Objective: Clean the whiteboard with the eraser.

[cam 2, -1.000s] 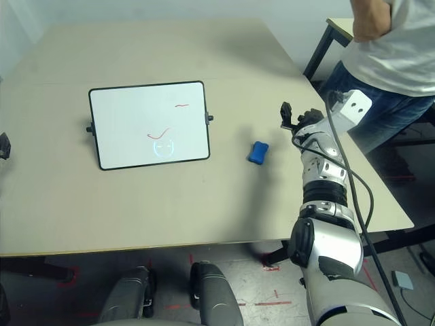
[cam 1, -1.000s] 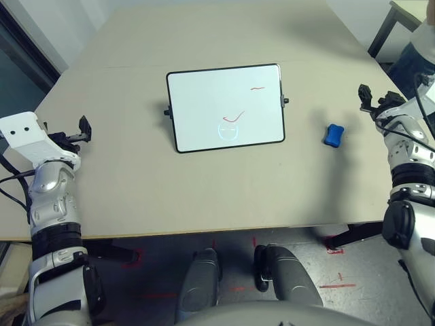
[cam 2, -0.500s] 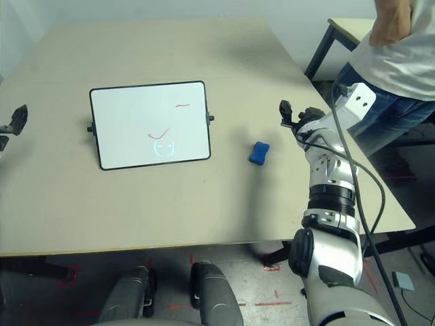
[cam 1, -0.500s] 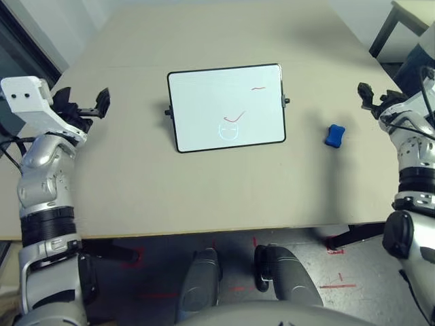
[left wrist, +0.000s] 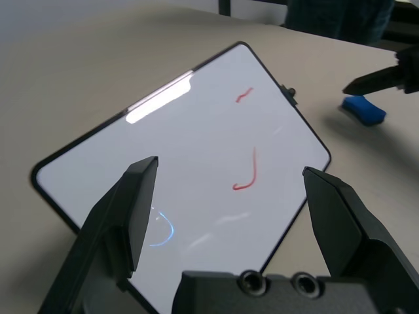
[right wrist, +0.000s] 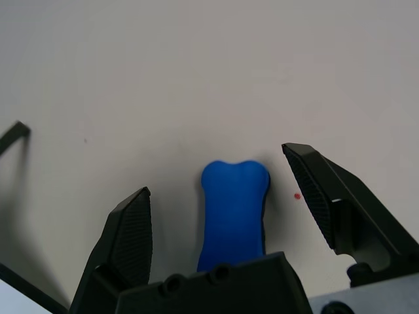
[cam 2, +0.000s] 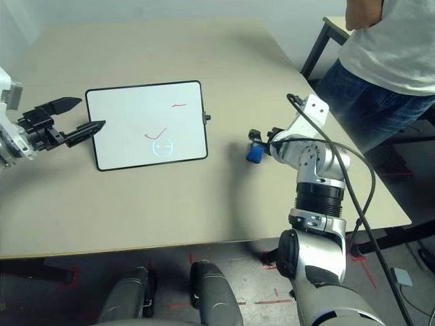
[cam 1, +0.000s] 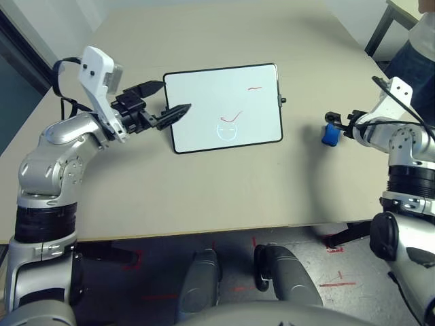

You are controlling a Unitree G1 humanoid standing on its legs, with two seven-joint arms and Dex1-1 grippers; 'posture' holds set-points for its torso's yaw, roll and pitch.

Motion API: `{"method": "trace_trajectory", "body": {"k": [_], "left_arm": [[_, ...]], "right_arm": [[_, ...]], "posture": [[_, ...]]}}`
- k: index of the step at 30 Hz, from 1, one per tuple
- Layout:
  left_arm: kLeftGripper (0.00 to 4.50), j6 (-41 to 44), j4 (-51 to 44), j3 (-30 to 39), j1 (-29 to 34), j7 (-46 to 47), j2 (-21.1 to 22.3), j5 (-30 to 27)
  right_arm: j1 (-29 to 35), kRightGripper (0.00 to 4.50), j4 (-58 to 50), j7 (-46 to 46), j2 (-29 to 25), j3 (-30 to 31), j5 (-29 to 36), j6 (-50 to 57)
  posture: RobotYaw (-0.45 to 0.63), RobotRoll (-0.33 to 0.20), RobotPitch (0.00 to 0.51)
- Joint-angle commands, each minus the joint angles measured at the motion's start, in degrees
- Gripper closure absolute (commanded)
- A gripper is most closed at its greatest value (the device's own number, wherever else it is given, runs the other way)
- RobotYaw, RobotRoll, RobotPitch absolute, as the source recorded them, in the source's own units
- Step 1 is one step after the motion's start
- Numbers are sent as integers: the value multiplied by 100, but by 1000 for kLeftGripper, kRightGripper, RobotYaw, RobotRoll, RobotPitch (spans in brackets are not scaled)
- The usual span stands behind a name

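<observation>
The eraser [right wrist: 234, 212] lies on the bench [cam 1: 204, 197], off the robot's right side of the whiteboard [cam 1: 224, 109] and well apart from it. The right hand [right wrist: 217, 168] is over it, fingers spread wide, one to either side of the blue block with bare bench between; it has hold of nothing. The step in hand looks to be the pick-up.

To do it well, I would keep the block midway between the two pads, so that neither one touches first and twists it, then lower straight until the pads reach its sides. Its waist is slightly pinched in (a handy place to grip), and the block is probably light and a little soft, so a firm, even squeeze should serve. Closing too high might let it slip out under the pads.

Farther out, the left hand [left wrist: 230, 165] reaches over the whiteboard's left side, open wide and empty. It would do well to steady the frame there, since the board could slide under rubbing. The red check [cam 1: 232, 117] and the short red stroke [cam 1: 255, 88] both await wiping.
</observation>
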Motion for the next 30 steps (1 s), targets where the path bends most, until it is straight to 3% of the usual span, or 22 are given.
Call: {"method": "trace_trajectory", "body": {"k": [1, 9, 12, 17, 21, 26, 30], "left_arm": [[0, 141, -181, -104, 5, 59, -73, -1], [0, 249, -396, -38, 156, 242, -267, -34], [0, 280, -436, -46, 210, 279, -294, -45], [0, 306, -455, -60, 349, 317, -274, 2], [0, 308, -471, -47, 432, 324, -293, -34], [0, 297, -419, -59, 421, 317, -294, -26], [0, 304, -388, -72, 367, 313, -298, -28]], "right_arm": [[-37, 50, 203, 32, -21, 271, -242, 52], [26, 50, 359, 58, -38, 440, -546, 88], [27, 633, 458, 19, 55, 403, -608, 87], [62, 2343, 372, 24, 142, 399, -669, 234], [60, 3437, 292, -12, 206, 360, -725, 344], [11, 3618, 148, -70, 244, 312, -824, 213], [-177, 3620, -305, 228, 133, 649, -954, -760]], "posture": [[95, 0, 135], [107, 0, 146], [110, 0, 149], [111, 0, 153], [110, 0, 155], [111, 0, 149], [109, 0, 143]]}}
